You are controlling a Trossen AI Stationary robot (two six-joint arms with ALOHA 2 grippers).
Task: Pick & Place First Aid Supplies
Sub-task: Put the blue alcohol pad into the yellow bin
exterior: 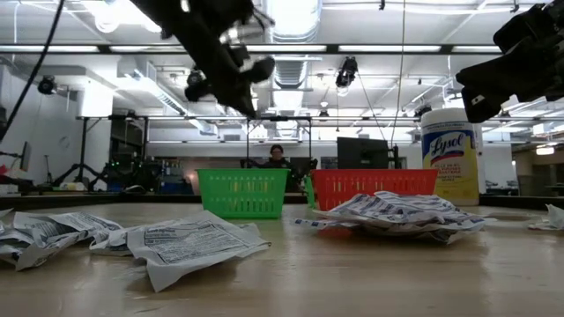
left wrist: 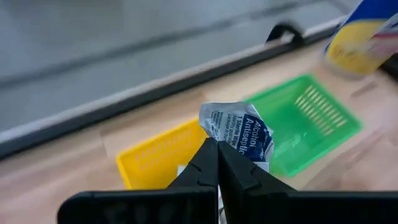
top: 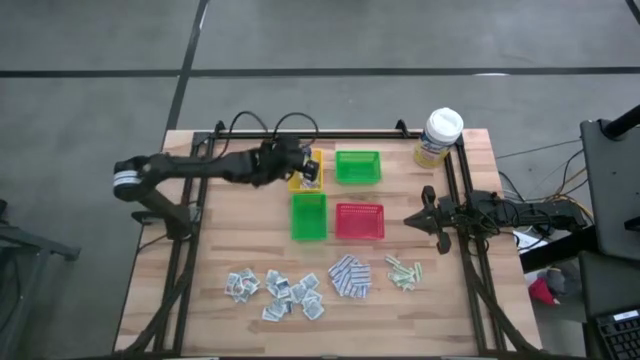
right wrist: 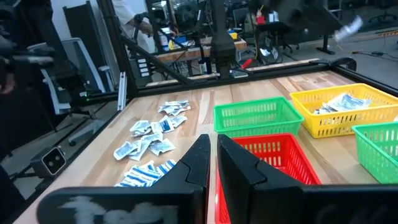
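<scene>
Grey concrete floor [top: 400, 35]; fluorescent ceiling lights [exterior: 370, 48] over workshop benches.

"Lysol" reads in dark script on the white label of the yellow canister [exterior: 449, 157], standing just beside the red tray [exterior: 374, 187] in the low view. On the crumpled sachet [left wrist: 238, 128] pinched in the left hand [left wrist: 217, 144], above the yellow tray [left wrist: 158, 162], the blue panel reads "Alcohol", "Antiseptic", with "1 Sterile" alongside it. The flat packet [exterior: 189, 244] lying in front of the green tray [exterior: 243, 193] carries a block of fine print, too small to read.
</scene>
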